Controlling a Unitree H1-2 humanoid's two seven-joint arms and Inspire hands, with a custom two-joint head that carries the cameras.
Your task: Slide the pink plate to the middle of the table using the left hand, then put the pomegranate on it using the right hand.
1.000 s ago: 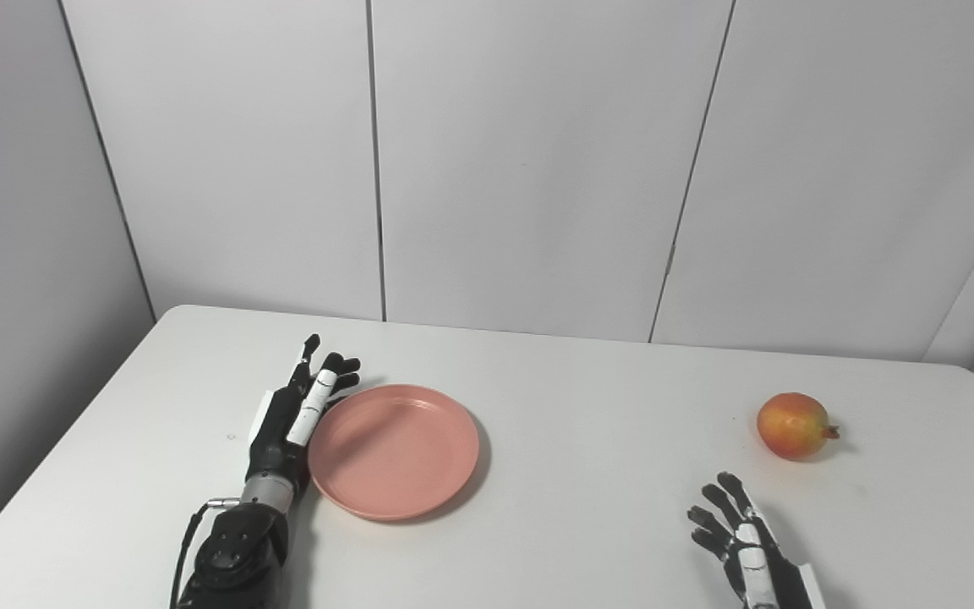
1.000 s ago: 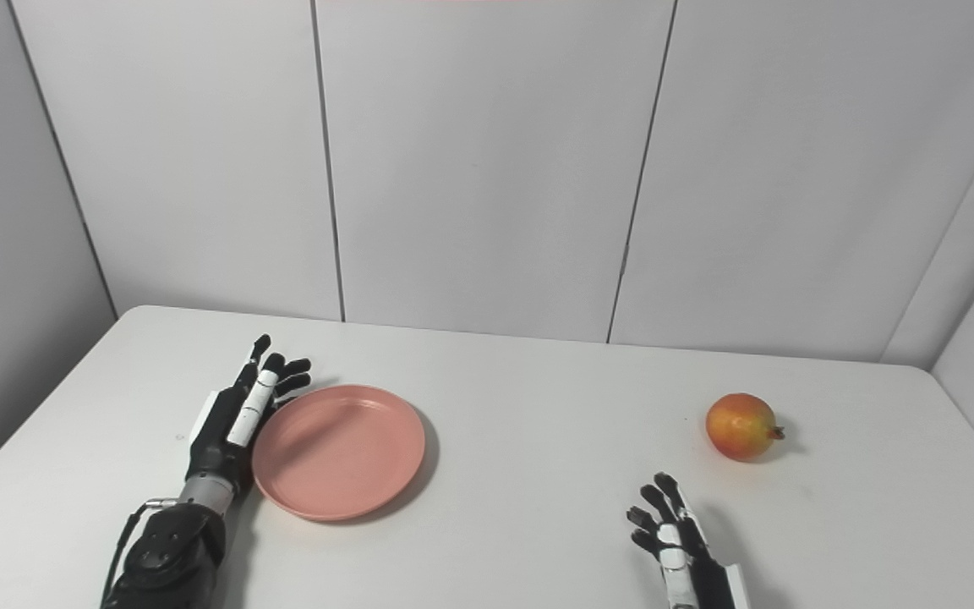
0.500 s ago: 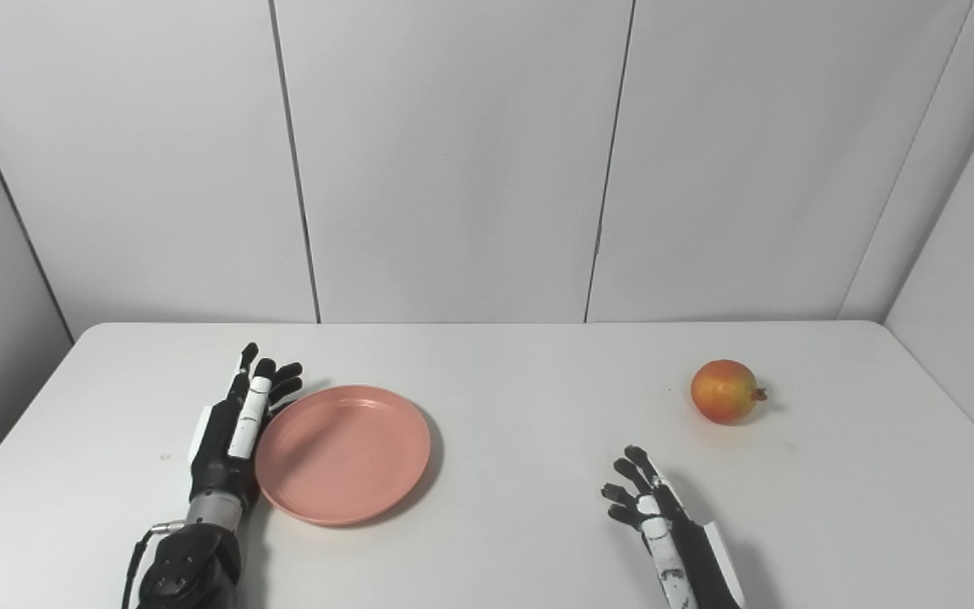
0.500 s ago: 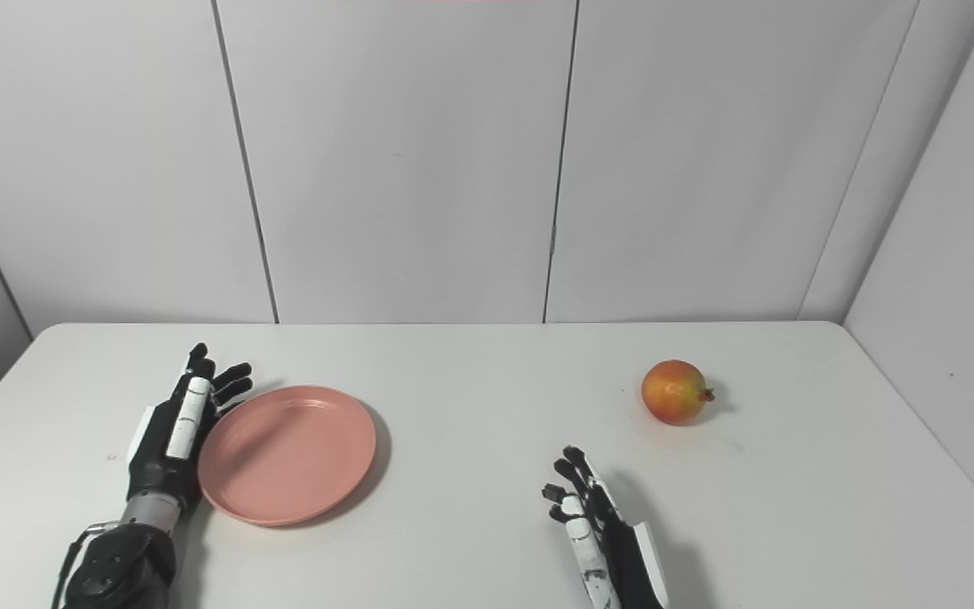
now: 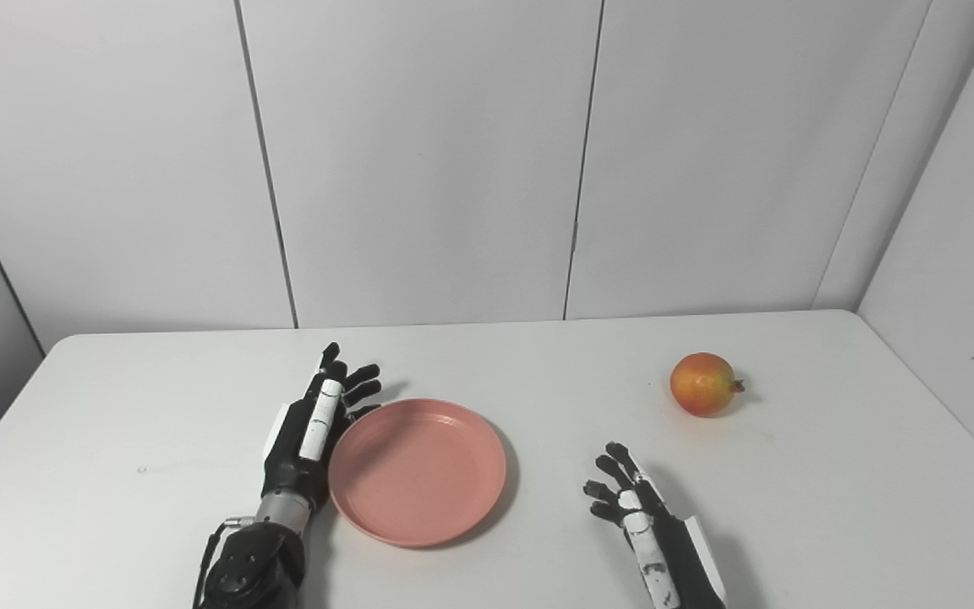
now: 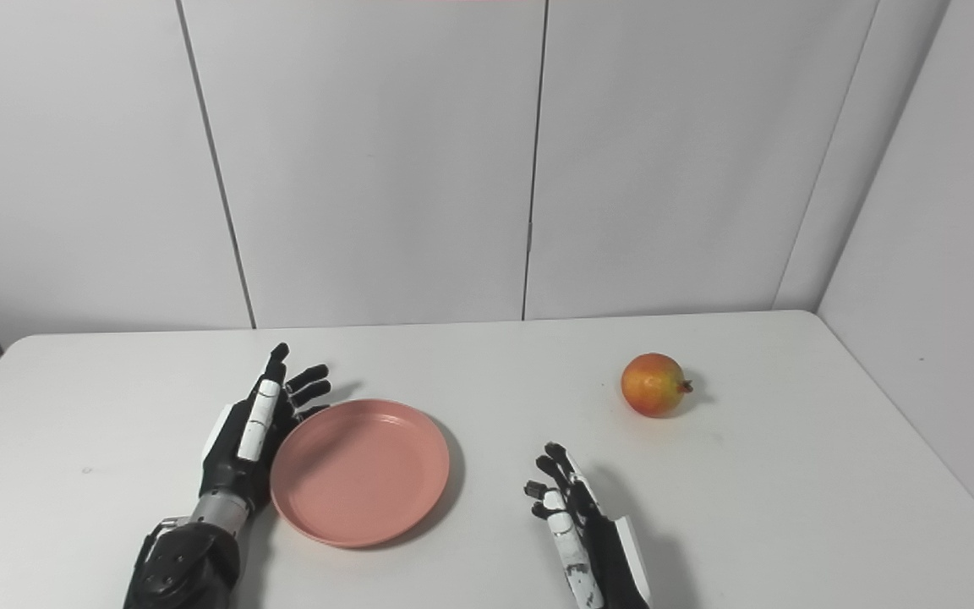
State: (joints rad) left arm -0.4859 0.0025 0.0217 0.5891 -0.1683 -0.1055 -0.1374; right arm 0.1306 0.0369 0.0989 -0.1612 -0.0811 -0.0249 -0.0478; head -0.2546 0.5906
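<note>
— Item one?
— Round, shallow pink plastic plate (image 5: 417, 471), flat on the white worktop (image 5: 834, 499), left of centre. Left hand (image 5: 309, 431): fingers spread, holding nothing, its edge pressed against the plate's left rim.
— Item two?
— Small round red-and-yellow pomegranate (image 5: 703, 384), far right, well apart from the plate. Right hand (image 5: 635, 512): fingers apart, empty, just right of the plate, short of the fruit.
</note>
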